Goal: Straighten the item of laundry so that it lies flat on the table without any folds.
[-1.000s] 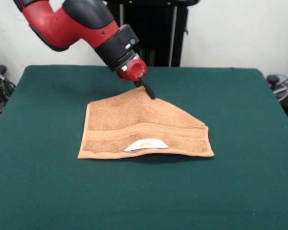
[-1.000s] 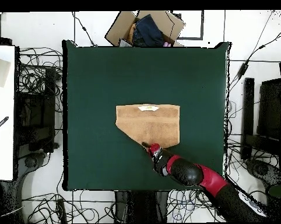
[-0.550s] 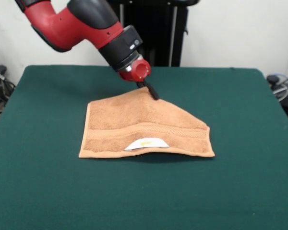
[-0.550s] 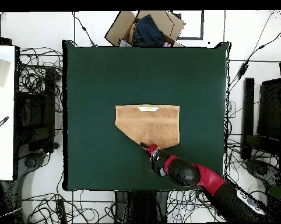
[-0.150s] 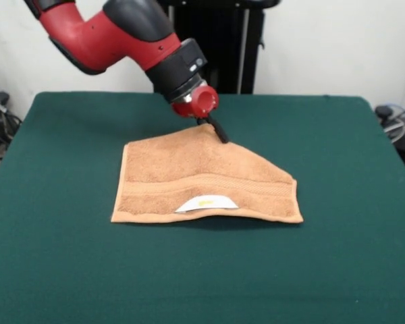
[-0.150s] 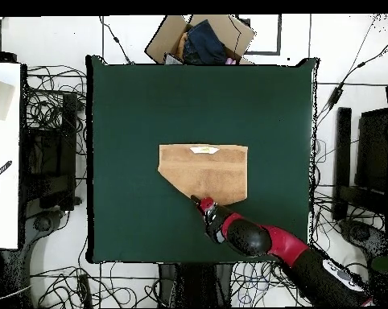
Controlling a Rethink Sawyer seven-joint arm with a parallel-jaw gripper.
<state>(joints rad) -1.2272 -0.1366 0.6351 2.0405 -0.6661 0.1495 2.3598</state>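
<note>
I'm working the gripper (image 5: 222, 133) at the towel (image 5: 204, 179), which is lying mid-table (image 5: 67, 270) with one far corner folded under into a diagonal edge. Can't tell if the jaws are pinching cloth or apart. To do this well, I'm aiming to drag that fold outward, low and slow.

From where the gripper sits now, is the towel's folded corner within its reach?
Probably yes. The gripper already sits at the towel's slanted far edge, where the corner is folded in, and nothing lies between them. Can't tell if it is gripping the cloth.
</note>
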